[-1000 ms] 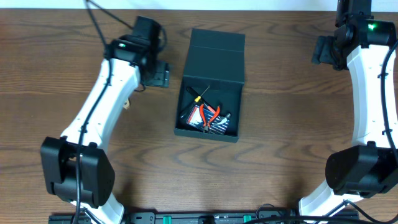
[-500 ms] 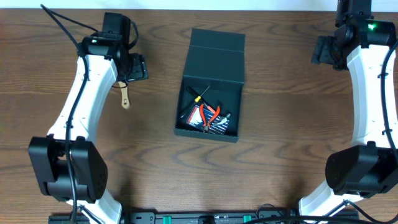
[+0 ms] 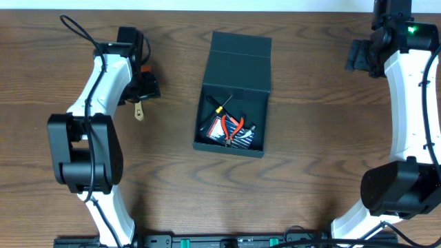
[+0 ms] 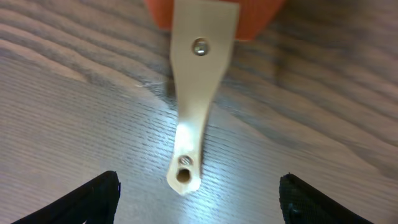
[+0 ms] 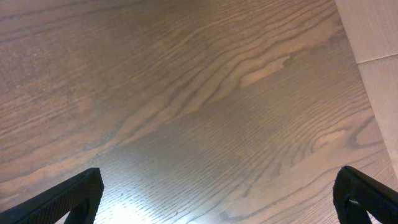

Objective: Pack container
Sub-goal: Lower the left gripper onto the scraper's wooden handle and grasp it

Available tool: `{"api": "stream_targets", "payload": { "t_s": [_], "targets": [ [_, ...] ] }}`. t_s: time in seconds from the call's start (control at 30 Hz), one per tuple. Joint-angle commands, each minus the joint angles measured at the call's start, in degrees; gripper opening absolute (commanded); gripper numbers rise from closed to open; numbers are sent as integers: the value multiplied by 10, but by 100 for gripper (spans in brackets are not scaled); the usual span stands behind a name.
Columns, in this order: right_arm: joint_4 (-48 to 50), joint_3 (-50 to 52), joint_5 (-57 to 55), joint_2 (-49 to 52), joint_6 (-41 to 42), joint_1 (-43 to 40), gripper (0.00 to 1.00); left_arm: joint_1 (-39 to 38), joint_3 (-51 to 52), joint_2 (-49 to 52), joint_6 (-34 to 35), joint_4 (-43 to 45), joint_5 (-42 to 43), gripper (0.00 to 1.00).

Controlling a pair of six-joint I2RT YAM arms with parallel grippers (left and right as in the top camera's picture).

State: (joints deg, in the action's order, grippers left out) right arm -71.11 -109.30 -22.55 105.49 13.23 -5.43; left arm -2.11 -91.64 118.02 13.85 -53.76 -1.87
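— Handle [image 4: 194, 93] heading?
— Lengthwise between the left claw [image 4: 202, 202] tips, which gape empty. To its right the container [image 3: 238, 69] lies open mid-worktop; the right claw [image 5: 221, 196], wide and empty, sits farther off.

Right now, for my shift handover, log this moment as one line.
left gripper: open, over cream-handled tool on table | right gripper: open, empty | container: lid open, red pliers inside

No legible text anywhere; striped packet [image 3: 242, 140] inside container [image 3: 238, 65] too small to read.
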Motion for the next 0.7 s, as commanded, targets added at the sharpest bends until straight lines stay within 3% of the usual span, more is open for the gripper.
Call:
{"api": "stream_targets", "payload": {
  "t_s": [0.0, 0.3, 0.67],
  "targets": [
    [0, -8, -8, -3, 4, -1, 99, 12, -2, 20, -15, -1, 10, 80],
    [0, -8, -8, -3, 4, -1, 99, 17, -1, 58, -62, 12, 59, 76],
    [0, -8, -8, -3, 4, -1, 99, 17, 6, 64, -63, 33, 59, 76]
  ]
}}
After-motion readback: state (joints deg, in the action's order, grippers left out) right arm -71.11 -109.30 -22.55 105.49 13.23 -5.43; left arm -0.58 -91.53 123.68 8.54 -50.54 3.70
